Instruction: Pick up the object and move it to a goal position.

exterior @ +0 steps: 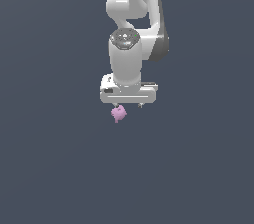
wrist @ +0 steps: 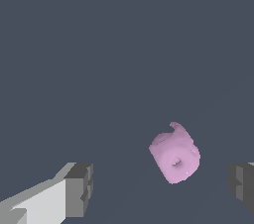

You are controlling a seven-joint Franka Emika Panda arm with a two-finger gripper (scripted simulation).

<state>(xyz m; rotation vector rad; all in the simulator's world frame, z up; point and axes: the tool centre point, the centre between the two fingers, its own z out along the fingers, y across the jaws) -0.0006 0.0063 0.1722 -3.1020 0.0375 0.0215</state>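
Note:
The object (exterior: 118, 114) is a small pink-lilac lumpy thing with a little curved nub. In the exterior view it shows just below my white gripper (exterior: 128, 105), under the finger on that view's left. In the wrist view the object (wrist: 174, 156) lies between my two dark fingertips (wrist: 79, 188), nearer one of them and touching neither. My gripper (wrist: 161, 188) is open wide and holds nothing. The gripper points straight down over the object.
The flat dark grey-blue ground (exterior: 59, 168) fills both views. The white arm (exterior: 130, 20) rises above the gripper to the top of the exterior view. No other objects show.

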